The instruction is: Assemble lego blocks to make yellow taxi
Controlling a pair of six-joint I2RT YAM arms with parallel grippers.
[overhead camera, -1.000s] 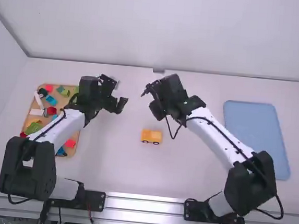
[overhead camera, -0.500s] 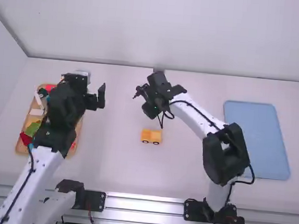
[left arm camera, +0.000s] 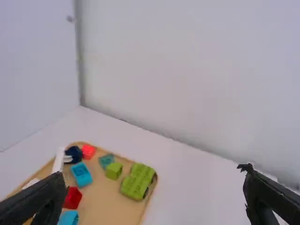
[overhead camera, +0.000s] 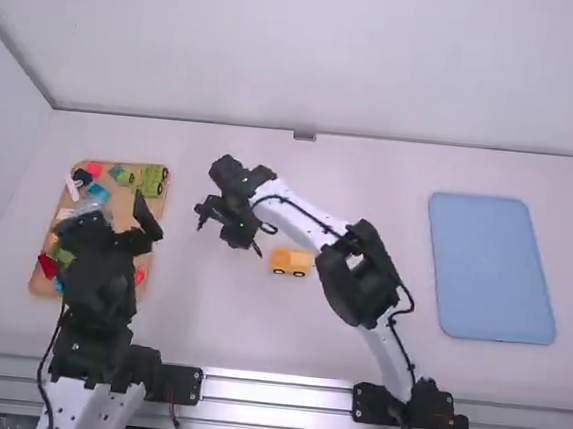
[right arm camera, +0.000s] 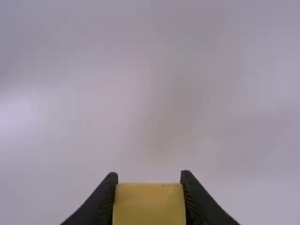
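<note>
Swinging left, the right gripper [right arm camera: 149,178] is clasping a yellow block [right arm camera: 149,205], likely for topping the yellow car [overhead camera: 289,262] standing to its right, while the wide-open left gripper [left arm camera: 154,177] is rising and drawing back toward its base.

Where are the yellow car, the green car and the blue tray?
Yellow car [overhead camera: 291,259]: high view, body above the wheels.
Green car [left arm camera: 137,182]: left wrist view, middle of its top.
Blue tray [overhead camera: 493,268]: high view, bare middle.

A: "High view?"
B: "From above, facing forward and down onto the bench [overhead camera: 236,331]."
A: "Left wrist view?"
B: "Nearer, facing a wall [left arm camera: 187,70]; both share the wooden tray [left arm camera: 110,206]."
A: "Right wrist view?"
B: "Faces a pale surface [right arm camera: 140,93]."
</note>
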